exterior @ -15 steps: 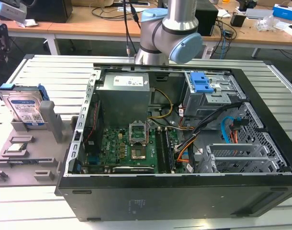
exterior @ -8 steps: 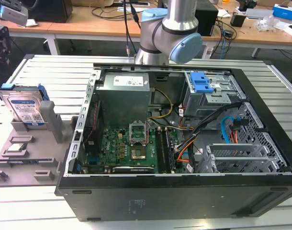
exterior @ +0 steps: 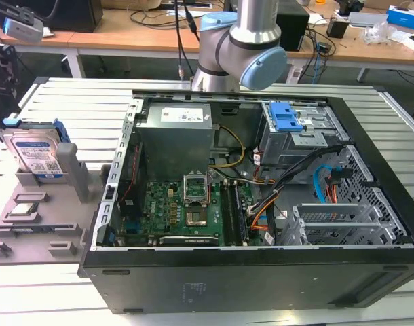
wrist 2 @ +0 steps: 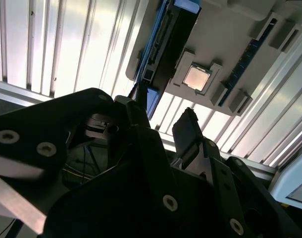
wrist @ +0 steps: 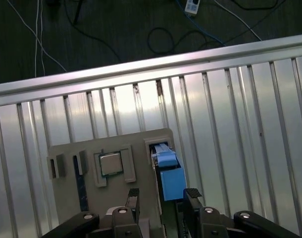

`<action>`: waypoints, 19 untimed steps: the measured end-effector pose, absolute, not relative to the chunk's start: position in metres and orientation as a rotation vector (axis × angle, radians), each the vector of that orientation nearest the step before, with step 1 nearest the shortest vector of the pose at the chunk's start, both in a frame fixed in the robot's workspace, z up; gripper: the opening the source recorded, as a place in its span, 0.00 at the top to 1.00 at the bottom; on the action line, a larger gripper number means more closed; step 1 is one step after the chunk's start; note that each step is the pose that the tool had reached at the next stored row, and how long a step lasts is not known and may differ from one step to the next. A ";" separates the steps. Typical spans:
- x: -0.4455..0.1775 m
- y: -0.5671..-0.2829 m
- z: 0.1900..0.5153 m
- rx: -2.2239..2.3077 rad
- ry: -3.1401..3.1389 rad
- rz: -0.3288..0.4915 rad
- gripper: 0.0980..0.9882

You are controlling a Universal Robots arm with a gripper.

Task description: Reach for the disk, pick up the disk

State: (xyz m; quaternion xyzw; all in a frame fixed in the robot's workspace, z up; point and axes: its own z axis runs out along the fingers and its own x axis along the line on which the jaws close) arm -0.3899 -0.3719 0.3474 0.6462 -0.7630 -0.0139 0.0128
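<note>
the gripper (wrist: pixel 162 194) is spread apart over the disk (wrist: pixel 171 178) — edge-on, one end hidden behind the gripper.

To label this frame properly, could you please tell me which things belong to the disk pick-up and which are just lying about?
Job: disk, standing in the grey fixture; tool, open, aimed at it.
Lying about: processor chip, computer case, power supply, blue latch.

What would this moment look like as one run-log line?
Phase: reach | gripper: jaws open, over disk | disk: on edge in grey holder, ungripped
</note>
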 end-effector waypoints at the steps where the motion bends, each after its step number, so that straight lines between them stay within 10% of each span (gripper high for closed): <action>1: -0.390 -0.372 0.347 2.013 -2.378 -0.043 0.57; 19: -0.391 -0.365 0.332 2.050 -2.352 -0.039 0.57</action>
